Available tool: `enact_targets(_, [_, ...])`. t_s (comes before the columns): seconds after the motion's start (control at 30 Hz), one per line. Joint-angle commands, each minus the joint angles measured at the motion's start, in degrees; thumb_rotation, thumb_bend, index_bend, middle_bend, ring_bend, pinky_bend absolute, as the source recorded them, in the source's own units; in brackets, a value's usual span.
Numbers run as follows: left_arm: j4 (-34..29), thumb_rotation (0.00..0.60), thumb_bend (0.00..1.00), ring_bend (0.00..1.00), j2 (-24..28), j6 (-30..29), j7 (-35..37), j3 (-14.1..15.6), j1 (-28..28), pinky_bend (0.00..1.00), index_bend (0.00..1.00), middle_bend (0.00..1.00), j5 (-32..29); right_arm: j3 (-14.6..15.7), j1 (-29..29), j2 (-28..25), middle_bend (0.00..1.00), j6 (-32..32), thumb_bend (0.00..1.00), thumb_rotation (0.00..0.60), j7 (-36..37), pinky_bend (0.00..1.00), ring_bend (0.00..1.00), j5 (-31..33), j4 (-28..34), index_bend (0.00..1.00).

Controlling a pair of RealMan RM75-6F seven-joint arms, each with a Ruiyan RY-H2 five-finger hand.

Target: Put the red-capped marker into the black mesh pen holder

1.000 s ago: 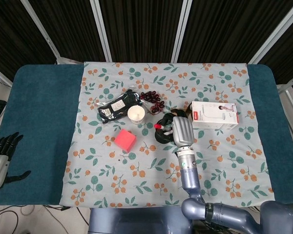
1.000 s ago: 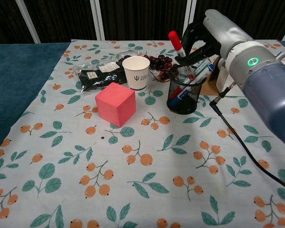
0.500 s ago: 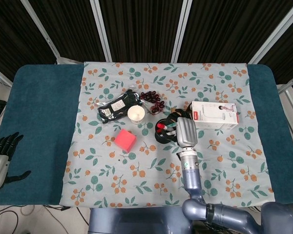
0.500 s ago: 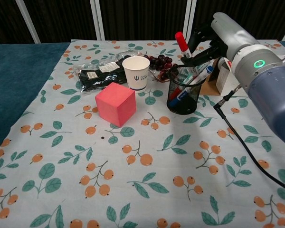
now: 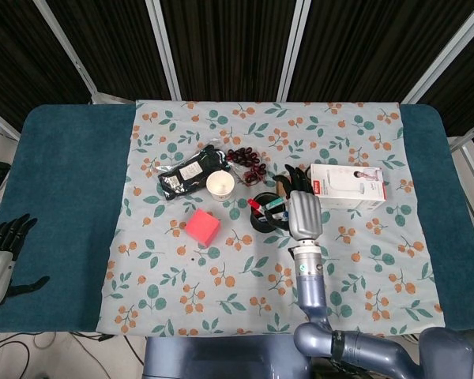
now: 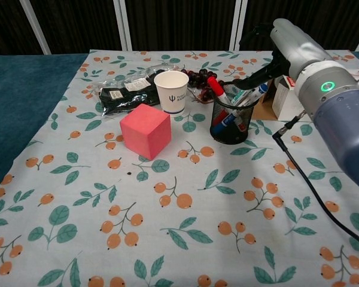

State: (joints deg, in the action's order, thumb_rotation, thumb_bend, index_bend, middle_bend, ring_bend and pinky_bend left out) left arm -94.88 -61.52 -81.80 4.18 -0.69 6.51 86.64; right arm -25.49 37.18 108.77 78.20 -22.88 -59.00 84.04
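Chest view: red-capped marker leans inside holder — right hand just beside.

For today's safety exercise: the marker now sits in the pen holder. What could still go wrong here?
1. The right hand hangs close above the pen holder; pulling back carelessly, its fingers might tip it.
2. The marker leans over the rim, so a knock might flick it out.
3. The paper cup stands nearby and could topple.
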Motion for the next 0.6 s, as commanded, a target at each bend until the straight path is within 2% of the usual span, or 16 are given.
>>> enact_targets(0.03, [0.0, 0.6, 0.03, 0.0, 0.01, 0.01, -0.01, 0.0, 0.0, 0.0, 0.0, 0.0, -0.02, -0.17, -0.13, -0.18, 0.1, 0.45, 0.27, 0.6, -0.13, 0.17, 0.02, -0.04, 0.17, 0.27])
enact_targets(0.17, [0.02, 0.6, 0.03, 0.0, -0.03, -0.01, -0.11, -0.02, -0.01, 0.0, 0.0, 0.0, -0.06, 0.27, -0.99, -1.82, 0.1, 1.16, 0.27, 0.6, -0.54, 0.17, 0.02, -0.57, 2.65, 0.27])
enact_targets(0.33, [0.08, 0.6, 0.03, 0.0, -0.05, -0.22, -0.31, 0.06, -0.08, 0.0, 0.0, 0.0, 0.15, 3.48, -4.1, -6.92, 0.08, 2.96, 0.26, 0.6, -1.6, 0.17, 0.02, -3.46, 8.96, 0.25])
enact_targets(0.4, [0.14, 0.6, 0.03, 0.0, -0.06, -0.41, -0.44, 0.12, -0.14, 0.0, 0.0, 0.0, 0.37, 6.31, -6.48, -10.86, 0.06, 4.02, 0.22, 0.6, -2.15, 0.17, 0.02, -5.79, 12.75, 0.22])
enact_targets(0.5, [0.35, 0.6, 0.03, 0.0, -0.1, -0.76, -0.78, 0.23, -0.26, 0.0, 0.0, 0.0, 0.73, 11.61, -10.87, -18.4, 0.01, 5.97, 0.12, 0.6, -2.06, 0.17, 0.01, -10.54, 17.95, 0.12])
enact_targets(0.6, [0.51, 0.6, 0.03, 0.0, -0.21, -0.99, -1.31, 0.25, -0.37, 0.0, 0.0, 0.0, 0.79, 16.16, -14.62, -24.66, 0.0, 7.79, 0.07, 0.6, -3.05, 0.17, 0.0, -13.54, 20.44, 0.04])
